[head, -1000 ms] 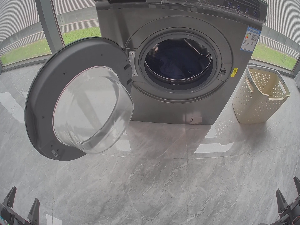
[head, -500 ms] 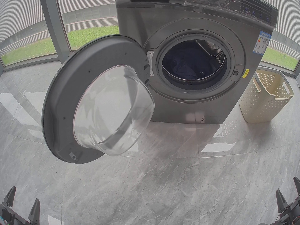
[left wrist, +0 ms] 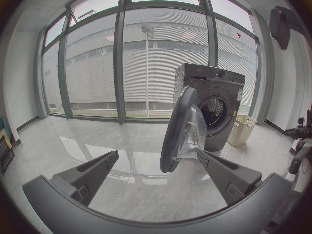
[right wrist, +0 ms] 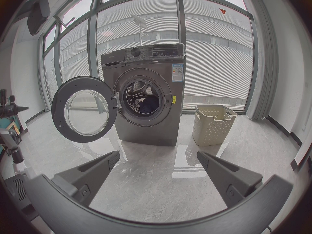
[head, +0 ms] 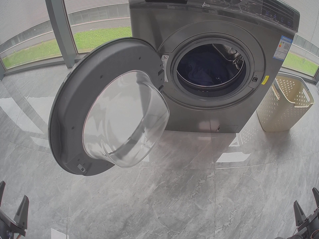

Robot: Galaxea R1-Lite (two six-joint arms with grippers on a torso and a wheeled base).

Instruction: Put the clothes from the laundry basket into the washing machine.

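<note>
The grey washing machine [head: 212, 93] stands ahead with its round door [head: 106, 107] swung wide open to the left. Dark blue clothes [head: 207, 71] lie inside the drum, also seen as clothes [right wrist: 149, 104] in the right wrist view. A cream perforated laundry basket [head: 287, 103] stands on the floor right of the machine; no cloth shows above its rim [right wrist: 213, 109]. My left gripper [head: 11, 209] is low at the near left, open and holding nothing. My right gripper [head: 307, 206] is low at the near right, open and holding nothing. Both are far from the machine and the basket.
Glossy grey tile floor [head: 186, 196] stretches between me and the machine. The open door juts out over the floor on the left. Tall windows with a metal pillar [head: 59, 24] run behind the machine. A white wall [right wrist: 286, 91] stands farther right than the basket.
The head camera has turned, so the machine and door sit farther right in the picture. My left gripper has slid toward the left edge; the right gripper holds its place.
</note>
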